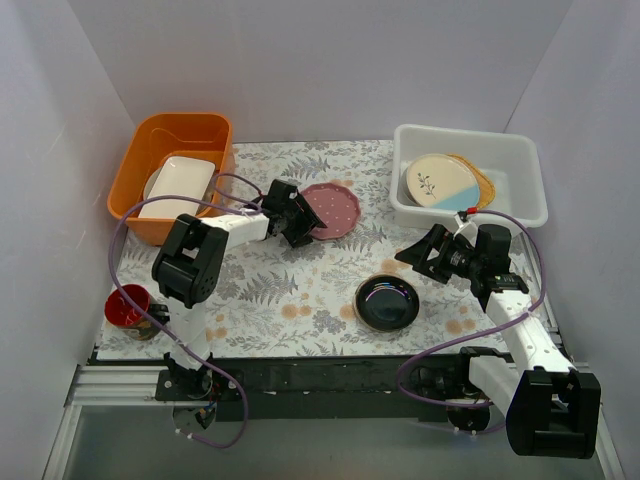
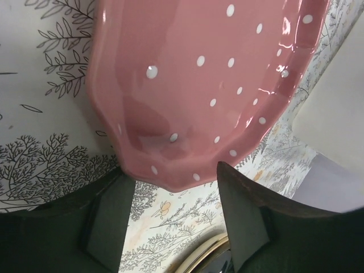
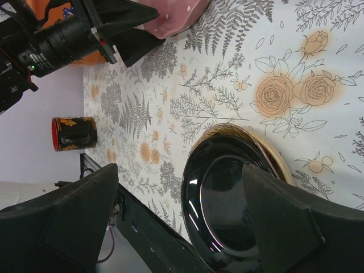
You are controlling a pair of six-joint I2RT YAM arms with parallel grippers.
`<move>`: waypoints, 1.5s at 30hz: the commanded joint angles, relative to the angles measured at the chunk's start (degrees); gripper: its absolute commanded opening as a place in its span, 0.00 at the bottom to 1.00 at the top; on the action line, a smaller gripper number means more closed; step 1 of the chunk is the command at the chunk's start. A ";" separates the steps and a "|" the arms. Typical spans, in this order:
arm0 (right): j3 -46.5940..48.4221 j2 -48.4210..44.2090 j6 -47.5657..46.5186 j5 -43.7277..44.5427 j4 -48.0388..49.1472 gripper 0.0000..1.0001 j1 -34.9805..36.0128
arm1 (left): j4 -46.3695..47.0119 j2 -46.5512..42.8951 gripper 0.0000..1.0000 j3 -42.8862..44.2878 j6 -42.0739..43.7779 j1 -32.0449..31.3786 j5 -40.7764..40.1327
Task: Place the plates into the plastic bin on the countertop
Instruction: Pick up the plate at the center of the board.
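Three views of one moment, with places given from the glossy black round plate with a gold underside (image 1: 387,302).

**Top external view.** The black plate lies flat on the fern-and-flower patterned surface (image 1: 300,290), near its front edge.
- Beyond the black plate and to its left lies the pink round plate with white dots (image 1: 335,210).
- The left gripper (image 1: 306,224) is at the front-left rim of the pink plate.
- Beyond the black plate and to its right stands the whitish translucent rectangular plastic bin (image 1: 520,145).
- The bin holds a cream-and-blue round plate with a sprig (image 1: 440,182), which lies over a mustard yellow plate (image 1: 485,182).
- The right gripper (image 1: 422,250) hangs just right of the black plate, between it and the bin. Its fingers are spread wide and hold nothing.
- Far to the left and beyond the black plate, an orange plastic tub (image 1: 150,135) holds a white rectangular dish (image 1: 178,187).
- A red-and-black cup (image 1: 128,306) sits well to the left of the black plate.

**Left wrist view.**
- The pink plate (image 2: 199,85) fills the upper frame.
- Its scalloped rim dips between the two dark fingers (image 2: 108,222) of the left gripper (image 2: 176,222), which stand partly apart.
- Whether the fingers press on the rim cannot be told.
- A sliver of the black plate's gold edge (image 2: 206,254) shows at the bottom.

**Right wrist view.**
- The right gripper (image 3: 181,187) has its fingers (image 3: 74,222) wide apart on either side of the black plate (image 3: 227,210), clear of it and empty.
- Beyond the black plate appear the pink plate (image 3: 170,14), the left gripper (image 3: 133,34) and the cup (image 3: 74,133).
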 commanded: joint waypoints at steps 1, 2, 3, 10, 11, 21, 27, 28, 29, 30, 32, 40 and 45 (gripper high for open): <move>0.95 -0.23 -0.26 -1.49 2.18 0.96 0.10 | -6.20 4.20 0.56 0.06 1.14 0.50 -3.98; 0.95 -0.31 -0.26 -1.49 2.09 0.96 0.10 | -6.73 4.73 0.53 0.76 1.31 0.59 -3.90; 0.95 -0.31 -0.26 -1.49 2.09 0.96 0.10 | -7.17 5.87 0.52 1.29 1.40 0.68 -3.81; 1.04 -0.40 -0.26 -1.49 1.83 0.96 0.10 | -8.93 8.69 0.21 2.61 2.37 0.94 -3.98; 1.04 -0.40 -0.26 -1.40 1.65 0.96 0.10 | -9.28 8.95 0.17 2.61 2.45 1.03 -4.07; 0.25 -0.75 -0.79 -0.88 1.03 0.95 0.10 | -9.11 5.36 0.00 -0.46 1.58 2.61 -4.16; -0.63 0.47 -0.96 -0.53 2.44 0.95 0.10 | -8.32 -2.36 0.00 -3.88 1.75 3.58 -3.37; -0.72 0.91 -0.96 -0.44 2.70 0.95 0.10 | -7.88 -3.25 0.00 -4.32 1.93 3.58 -2.50; -0.72 1.26 -0.96 -0.44 2.88 0.95 0.10 | -7.61 -4.22 0.00 -5.37 2.01 3.58 -2.05; -0.80 1.53 -0.96 -0.35 3.14 0.95 0.10 | -7.26 -6.14 0.00 -5.99 2.01 3.58 -1.70; -0.80 2.41 -0.70 -0.17 4.37 0.95 1.85 | -6.21 -8.26 0.00 -8.36 1.93 3.58 -0.91; 0.86 7.85 1.50 0.79 11.05 0.94 6.68 | -2.52 -16.79 0.00 -14.96 3.33 3.49 1.03; 1.30 12.68 2.73 2.64 15.71 0.93 10.90 | -0.94 -19.08 0.00 -18.30 4.74 3.14 1.11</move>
